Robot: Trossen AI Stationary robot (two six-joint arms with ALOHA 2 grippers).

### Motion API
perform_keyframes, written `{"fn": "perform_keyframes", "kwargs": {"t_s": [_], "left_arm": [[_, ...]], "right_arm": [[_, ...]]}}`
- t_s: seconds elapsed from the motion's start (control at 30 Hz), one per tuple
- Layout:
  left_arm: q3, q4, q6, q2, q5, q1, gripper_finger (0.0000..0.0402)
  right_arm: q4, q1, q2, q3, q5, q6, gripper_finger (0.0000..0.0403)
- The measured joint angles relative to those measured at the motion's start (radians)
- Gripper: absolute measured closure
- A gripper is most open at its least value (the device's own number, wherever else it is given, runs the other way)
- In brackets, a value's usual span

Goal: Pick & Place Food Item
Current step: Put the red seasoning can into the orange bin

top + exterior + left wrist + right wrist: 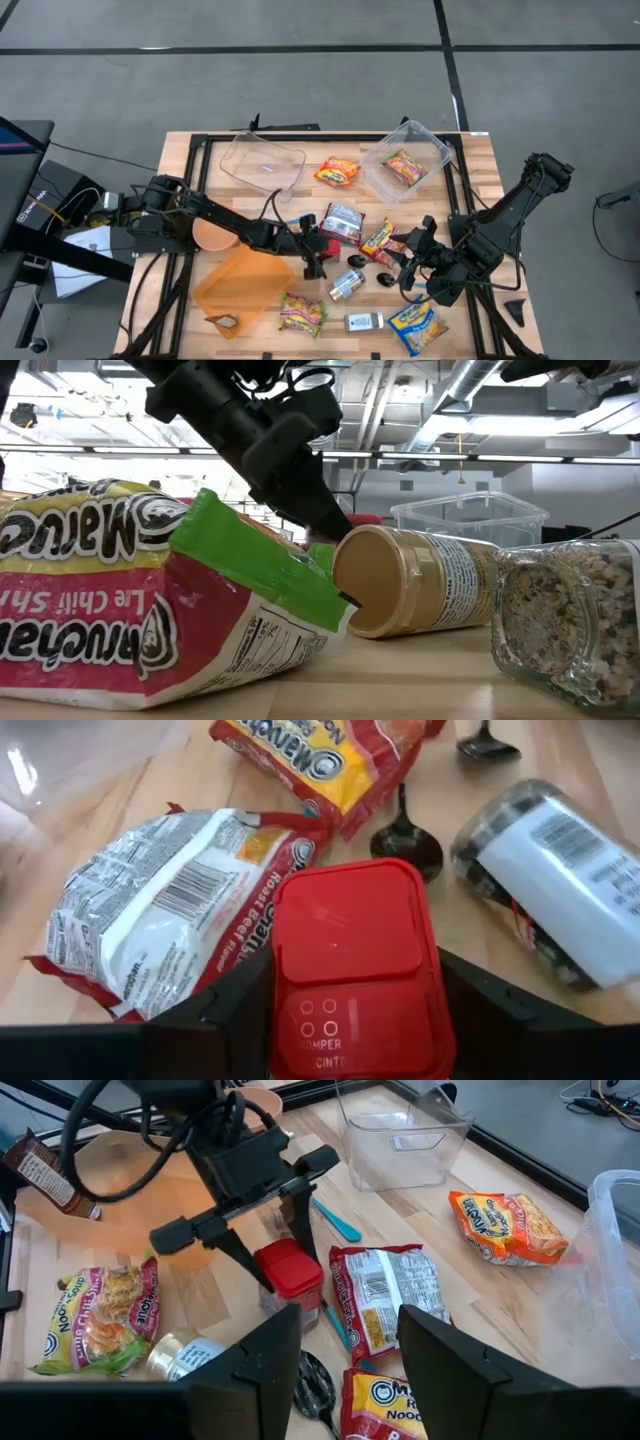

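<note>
From above we see the left gripper [312,252] straddling the small red-lidded spice jar [325,247] mid-table, right beside the silver-and-red noodle packet [343,222], so a sloppy lift could snag it. In the left wrist view the fingers [215,1010] flank the lid without clearly pinching, so it might slip. The right wrist view shows the right gripper [350,1345] waiting spread and empty, close enough to bump.

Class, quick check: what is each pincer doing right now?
Left pincer: closing around the red-lidded container; firm grip cannot be told.
Right pincer: open, holding nothing.
</note>
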Motion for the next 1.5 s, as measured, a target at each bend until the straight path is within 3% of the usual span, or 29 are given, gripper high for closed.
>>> {"fn": "perform_keyframes", "kwargs": {"t_s": [0.17,0.33,0.47,0.67,0.9,1.13,1.5], "left_arm": [[0.000,-0.021,0.017,-0.076,0.011,-0.003,0.0195],[0.000,-0.156,0.038,-0.225,0.029,-0.076,0.0195],[-0.009,-0.318,0.038,-0.373,0.023,-0.188,0.0195],[-0.125,-0.328,0.021,-0.582,-0.027,-0.402,0.0195],[-0.311,-0.365,-0.223,-0.757,-0.162,-0.619,0.0195],[-0.475,-0.359,-0.498,-0.818,-0.270,-0.764,0.0195],[-0.509,-0.349,-0.600,-0.802,-0.255,-0.871,0.0195]], "right_arm": [[-0.001,0.000,0.000,0.000,0.000,0.000,0.0239],[-0.001,0.000,0.000,0.000,-0.004,0.000,0.0239],[-0.001,0.000,0.000,0.000,-0.004,0.000,0.0239],[0.000,0.000,0.000,0.000,-0.004,0.000,0.0239],[0.002,-0.001,0.000,0.000,-0.003,0.000,0.0239],[0.003,-0.017,0.000,0.000,0.006,0.000,0.0239],[0.011,-0.022,0.000,0.000,0.006,0.000,0.0239]]}}
